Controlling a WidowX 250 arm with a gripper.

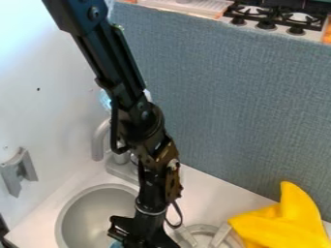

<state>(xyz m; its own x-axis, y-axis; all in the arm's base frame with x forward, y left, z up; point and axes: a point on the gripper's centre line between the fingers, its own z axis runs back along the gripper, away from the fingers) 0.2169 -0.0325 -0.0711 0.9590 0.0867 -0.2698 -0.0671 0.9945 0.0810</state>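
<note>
A round, smooth grey sink basin (90,213) was set into a white countertop (207,193). Beside it rose a plain white wall (45,111) with a grey bracket (19,173), and behind it stood a curved grey faucet (100,140). Beyond the basin to the right ran a tall blue-grey panel with a woven texture (219,97), topped by a white stove with black grates and knobs (281,30). The black two-finger gripper (139,236) hung over the basin's near right side; whether it was open, closed or gripping could not be told. A small light-blue object (117,244), mostly hidden, lay just below it at the basin's near side. Well right of the basin was a bright yellow, soft-looking folded object (291,220), apart from the gripper.
</note>
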